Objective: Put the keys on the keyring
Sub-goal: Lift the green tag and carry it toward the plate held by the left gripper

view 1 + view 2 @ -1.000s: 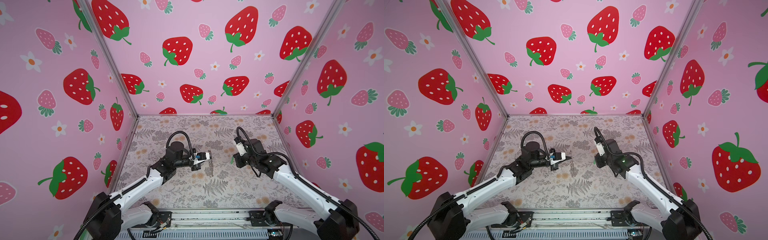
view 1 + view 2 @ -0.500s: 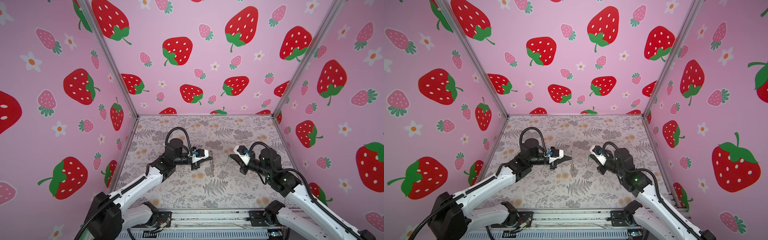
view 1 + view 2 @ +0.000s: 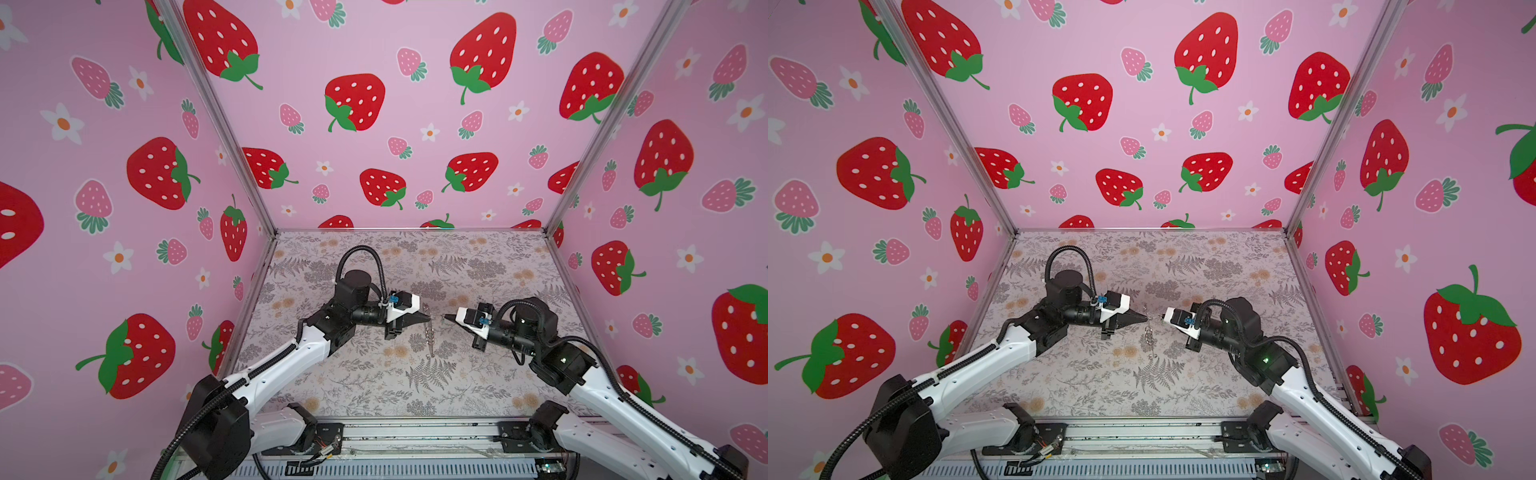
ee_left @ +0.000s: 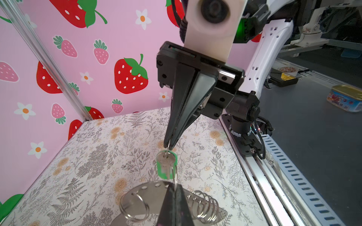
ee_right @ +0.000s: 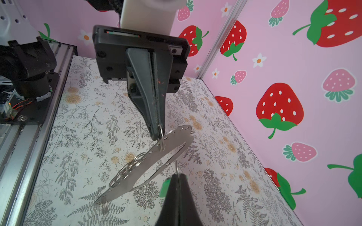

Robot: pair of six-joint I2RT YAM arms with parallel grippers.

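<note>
Left wrist view: silver key with green plastic head [image 4: 166,164] hangs from the right tool [image 4: 169,144], clamped on its small ring, just beside the flat grey curved metal keyring [image 4: 151,192], which dangles from the left tool [image 4: 173,193], also clamped. Alignment seems in hand; threading will need fine ring-to-ring aim.

Left arm [image 3: 286,365] and right arm [image 3: 598,386] reached inward, wrists roughly level. Left gripper [image 3: 428,319] faced right gripper [image 3: 446,317], tips just apart. Both pairs of jaws pinched closed.
</note>
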